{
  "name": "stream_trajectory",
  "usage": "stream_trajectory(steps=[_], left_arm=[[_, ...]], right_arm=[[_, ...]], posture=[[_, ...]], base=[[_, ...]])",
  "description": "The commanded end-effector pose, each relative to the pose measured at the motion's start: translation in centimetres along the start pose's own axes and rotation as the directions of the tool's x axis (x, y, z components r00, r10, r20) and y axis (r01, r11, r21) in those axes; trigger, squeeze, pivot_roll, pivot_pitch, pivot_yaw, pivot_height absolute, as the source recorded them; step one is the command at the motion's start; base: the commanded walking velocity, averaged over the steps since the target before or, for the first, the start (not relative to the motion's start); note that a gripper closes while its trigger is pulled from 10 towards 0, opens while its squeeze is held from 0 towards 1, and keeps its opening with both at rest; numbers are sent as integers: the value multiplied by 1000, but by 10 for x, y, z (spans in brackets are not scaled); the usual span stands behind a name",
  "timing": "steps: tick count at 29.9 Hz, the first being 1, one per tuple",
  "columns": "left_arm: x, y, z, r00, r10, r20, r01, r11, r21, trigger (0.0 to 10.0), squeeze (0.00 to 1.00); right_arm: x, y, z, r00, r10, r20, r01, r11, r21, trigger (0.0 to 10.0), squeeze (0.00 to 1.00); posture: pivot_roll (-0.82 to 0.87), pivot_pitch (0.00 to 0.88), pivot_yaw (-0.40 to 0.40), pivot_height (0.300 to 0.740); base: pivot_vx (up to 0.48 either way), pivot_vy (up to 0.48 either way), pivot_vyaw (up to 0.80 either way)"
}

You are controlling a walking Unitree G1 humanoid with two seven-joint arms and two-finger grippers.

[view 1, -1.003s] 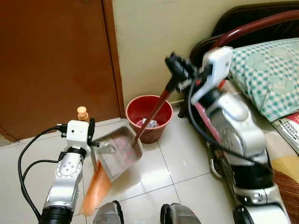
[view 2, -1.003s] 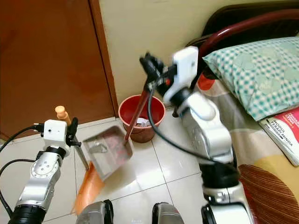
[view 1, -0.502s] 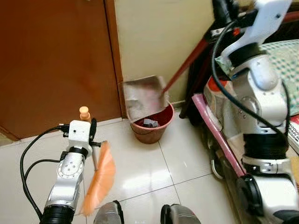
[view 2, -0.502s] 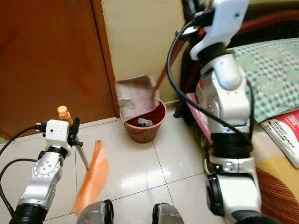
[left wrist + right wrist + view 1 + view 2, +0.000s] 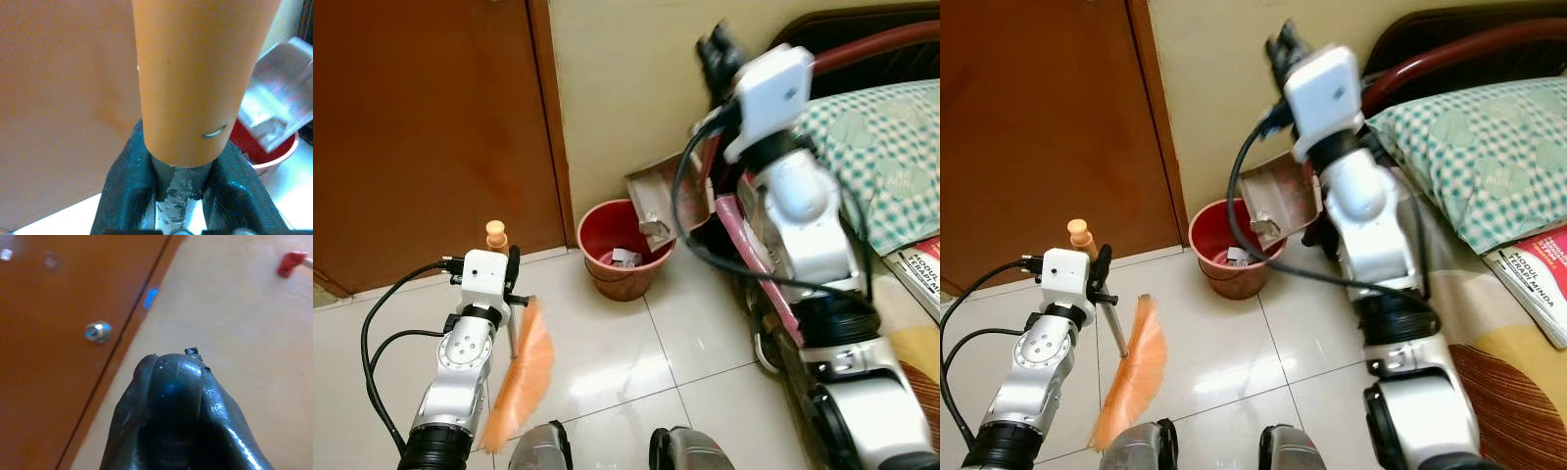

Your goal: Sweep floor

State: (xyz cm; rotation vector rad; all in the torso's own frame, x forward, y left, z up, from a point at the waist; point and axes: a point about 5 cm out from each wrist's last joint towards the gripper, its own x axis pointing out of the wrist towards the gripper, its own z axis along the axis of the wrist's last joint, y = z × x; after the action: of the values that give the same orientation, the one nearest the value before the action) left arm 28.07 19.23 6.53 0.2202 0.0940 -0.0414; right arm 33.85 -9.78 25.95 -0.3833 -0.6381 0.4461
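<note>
My left gripper point(image 5: 510, 278) is shut on the orange broom point(image 5: 523, 375), low at the left. Its bristles hang just above the white tiles. In the left wrist view the orange handle point(image 5: 195, 73) sits clamped between the two fingers point(image 5: 132, 171). My right gripper point(image 5: 716, 47) is raised high against the wall, shut on the dustpan's red handle. The grey dustpan point(image 5: 668, 191) tilts steeply over the red bucket point(image 5: 607, 233). A scrap of litter point(image 5: 654, 228) is at the pan's lower lip, and more litter point(image 5: 626, 258) lies inside the bucket.
A brown door point(image 5: 431, 127) and a cream wall stand behind the bucket. A bed with a checked pillow point(image 5: 876, 147) and a book point(image 5: 920, 269) fills the right side. My feet point(image 5: 607, 450) are on open tiled floor point(image 5: 607, 343).
The dustpan rose from in front of the broom, went up over the bucket, and now tips from the bucket's right side. The right arm swung with it. The broom barely moved.
</note>
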Motion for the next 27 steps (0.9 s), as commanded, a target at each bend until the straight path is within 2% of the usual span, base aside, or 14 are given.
stream_trajectory(steps=[1, 3, 6, 12, 13, 16, 17, 19, 20, 22, 25, 26, 27], left_arm=[[-8, -2, -20, 995, 2, -95, -2, 1000, 1, 10000, 0], [-8, -2, -20, 996, 0, -92, -1, 1000, -4, 10000, 0], [-8, -3, -20, 996, -3, -92, 2, 1000, -8, 10000, 0], [-7, -5, -19, 996, -21, -91, 21, 1000, -6, 10000, 0], [-6, -5, -18, 996, -24, -88, 24, 1000, -6, 10000, 0], [-5, -5, -18, 996, -23, -86, 23, 1000, -4, 10000, 0], [-5, -4, -18, 996, -22, -84, 22, 1000, -2, 10000, 0], [-5, -4, -18, 996, -20, -83, 20, 1000, 2, 10000, 0], [-4, -3, -17, 997, -16, -80, 16, 1000, 7, 10000, 0], [-3, -3, -17, 997, -13, -77, 14, 1000, 12, 10000, 0], [-2, -3, -16, 997, -10, -74, 11, 1000, 13, 10000, 0], [-2, -2, -15, 997, -9, -73, 9, 1000, 13, 10000, 0], [-1, -2, -14, 998, -2, -69, 3, 1000, 14, 10000, 0]], right_arm=[[-10, 37, -10, 975, 224, -5, -224, 974, -45, 10000, 0], [-24, 59, -20, 933, 357, -34, -359, 931, -72, 10000, 0], [-27, 63, -20, 925, 380, -24, -380, 920, -98, 10000, 0], [-21, 51, -14, 950, 312, 11, -307, 939, -152, 10000, 0], [-14, 41, -6, 964, 261, 57, -248, 952, -178, 10000, 0], [-6, 31, 6, 971, 205, 121, -180, 965, -188, 10000, 0], [1, 25, 17, 974, 159, 163, -135, 980, -149, 10000, 0], [5, 24, 23, 972, 148, 182, -129, 985, -115, 10000, 0], [12, 23, 37, 963, 142, 231, -121, 987, -105, 10000, 0], [19, 23, 51, 951, 131, 281, -110, 990, -88, 10000, 0], [25, 19, 64, 942, 84, 324, -77, 996, -33, 10000, 0], [28, 17, 67, 940, 59, 335, -63, 998, 3, 10000, 0], [33, 11, 71, 941, -6, 337, -30, 994, 101, 10000, 0]], posture=[[-8, 108, -32, 740], [-7, 109, -34, 740], [-8, 110, -34, 740], [-14, 111, -29, 740], [-14, 110, -27, 740], [-14, 110, -27, 740], [-14, 108, -25, 740], [-13, 107, -25, 740], [-13, 107, -23, 740], [-10, 104, -23, 740], [-8, 103, -22, 740], [-7, 101, -22, 740], [-4, 99, -21, 740]], base=[[0, 0, 0], [0, 0, 0], [0, 0, 0], [0, 0, 0], [0, 0, 0], [0, 0, 0], [0, 0, 0], [0, 0, 0], [0, 0, 0], [0, 0, 0], [0, 0, 0], [0, 0, 0], [0, 0, 0]])
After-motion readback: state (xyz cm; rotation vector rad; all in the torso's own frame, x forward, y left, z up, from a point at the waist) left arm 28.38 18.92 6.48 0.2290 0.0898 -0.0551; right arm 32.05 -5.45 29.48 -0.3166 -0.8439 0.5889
